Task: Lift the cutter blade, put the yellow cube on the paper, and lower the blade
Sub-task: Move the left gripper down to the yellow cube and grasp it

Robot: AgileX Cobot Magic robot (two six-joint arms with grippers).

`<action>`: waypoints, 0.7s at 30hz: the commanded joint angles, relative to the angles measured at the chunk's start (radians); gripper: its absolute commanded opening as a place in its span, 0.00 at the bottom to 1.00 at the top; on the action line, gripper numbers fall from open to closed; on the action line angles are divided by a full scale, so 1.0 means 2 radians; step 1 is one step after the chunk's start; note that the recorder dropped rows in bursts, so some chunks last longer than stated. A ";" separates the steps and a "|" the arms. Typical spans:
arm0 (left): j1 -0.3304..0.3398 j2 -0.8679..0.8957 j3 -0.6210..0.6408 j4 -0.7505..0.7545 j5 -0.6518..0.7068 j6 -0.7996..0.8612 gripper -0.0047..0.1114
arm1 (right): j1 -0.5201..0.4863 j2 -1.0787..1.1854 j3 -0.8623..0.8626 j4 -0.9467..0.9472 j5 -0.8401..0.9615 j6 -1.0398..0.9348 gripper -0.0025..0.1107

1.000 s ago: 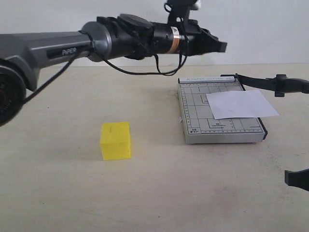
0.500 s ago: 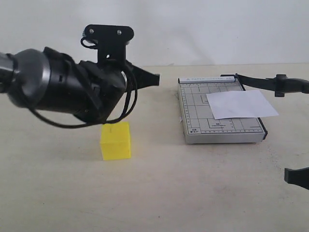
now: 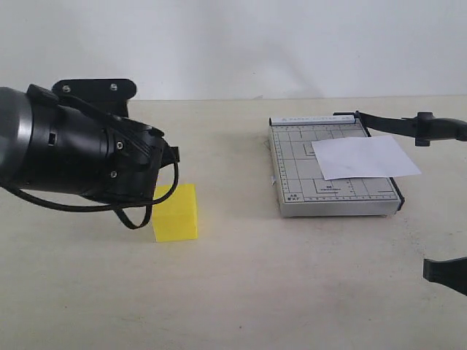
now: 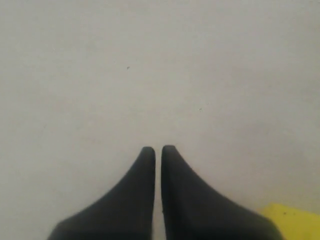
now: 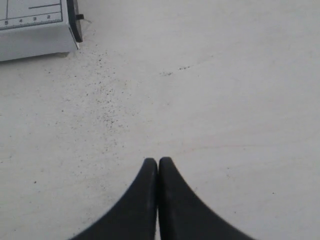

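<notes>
The yellow cube sits on the table left of centre, partly covered by my left arm; one corner of the cube shows in the left wrist view. My left gripper is shut and empty, pointing at bare table beside the cube. The grey gridded cutter base lies at the right with the white paper on it, overhanging the right side. The cutter blade is lifted off the base and slants toward the right edge. My right gripper is shut and empty, over bare table near the corner of the base.
Pale table stretches across the front. A white wall closes the back. A black part of the right arm shows at the lower right edge. Dark specks dot the table near the base.
My left arm has swung from above the cutter leftward and down, ending low beside the cube and covering its left part. The right arm barely shifted. Cube, paper and blade stayed put.
</notes>
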 commanded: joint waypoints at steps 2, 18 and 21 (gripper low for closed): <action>-0.002 -0.006 0.001 -0.095 0.019 0.007 0.08 | -0.001 -0.001 0.001 -0.003 0.016 0.007 0.02; -0.002 -0.007 0.001 -0.104 -0.224 0.167 0.10 | -0.001 -0.001 0.001 -0.003 0.030 0.009 0.02; -0.002 -0.007 0.001 -0.100 -0.246 0.171 0.26 | -0.001 -0.001 0.001 -0.003 0.033 0.009 0.02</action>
